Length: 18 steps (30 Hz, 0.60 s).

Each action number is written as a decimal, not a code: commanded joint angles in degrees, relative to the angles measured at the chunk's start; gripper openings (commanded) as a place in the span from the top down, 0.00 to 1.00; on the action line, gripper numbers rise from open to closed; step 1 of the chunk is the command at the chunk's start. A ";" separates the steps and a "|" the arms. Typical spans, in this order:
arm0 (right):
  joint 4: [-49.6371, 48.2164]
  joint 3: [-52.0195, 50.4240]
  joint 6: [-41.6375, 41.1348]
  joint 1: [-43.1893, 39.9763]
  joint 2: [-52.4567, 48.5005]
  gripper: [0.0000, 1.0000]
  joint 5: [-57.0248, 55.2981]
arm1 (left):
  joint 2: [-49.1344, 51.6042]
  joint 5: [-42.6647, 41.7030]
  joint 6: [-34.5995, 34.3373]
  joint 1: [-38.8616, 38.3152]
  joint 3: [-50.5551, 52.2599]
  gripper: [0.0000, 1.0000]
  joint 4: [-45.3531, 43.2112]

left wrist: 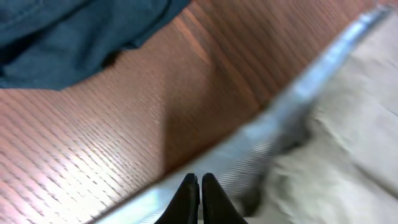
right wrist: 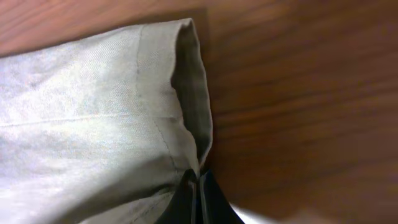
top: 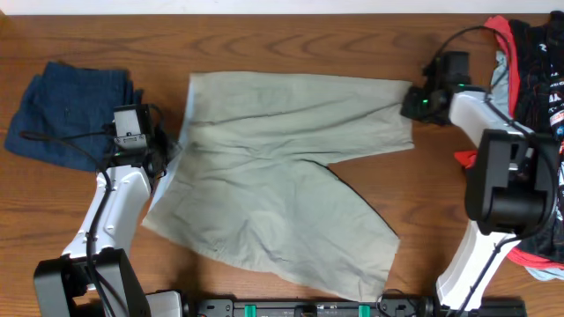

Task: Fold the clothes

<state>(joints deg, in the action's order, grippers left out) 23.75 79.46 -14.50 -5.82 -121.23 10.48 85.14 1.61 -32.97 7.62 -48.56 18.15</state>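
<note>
Khaki shorts (top: 282, 176) lay spread at the worktop (top: 291, 40) centre; the right gripper (right wrist: 198, 179), arm stretched to their 2 o'clock hem, pinched the fabric; the left gripper (left wrist: 199, 182), angled down at 9 o'clock over the waistband, was closed tight.

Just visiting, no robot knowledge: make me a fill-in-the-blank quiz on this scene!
The large khaki-beige cotton shorts lie spread on a ____ table.
The dark blue denim garment lies on the robot's ____ side.
The right gripper is at a leg hem, the left gripper at the ____.
Missing words: wooden; left; waistband.
</note>
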 commanded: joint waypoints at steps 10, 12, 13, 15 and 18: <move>-0.94 -0.33 -0.02 -2.05 -0.68 0.99 -0.76 | 0.61 -7.13 2.16 -0.07 -0.35 0.78 -4.26; -0.92 -0.33 -0.02 -2.03 -0.68 0.99 -0.76 | 0.66 -9.49 3.26 -0.63 -0.35 0.68 -5.77; -0.85 -0.33 -0.02 -2.03 -0.68 0.99 -0.79 | 0.76 -10.16 3.67 -1.14 -0.35 0.62 -6.23; -0.79 -0.33 0.02 -2.03 -0.68 0.99 -0.79 | 1.53 -10.19 4.33 -2.27 -0.35 0.58 -6.34; -0.79 -0.35 0.42 -2.03 -0.68 0.99 -0.79 | 4.00 -10.21 4.90 -4.04 -0.35 0.57 -6.27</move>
<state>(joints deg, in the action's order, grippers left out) 22.83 79.46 -14.48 -8.16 -121.23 10.39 86.46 -6.90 -29.82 4.93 -48.56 11.79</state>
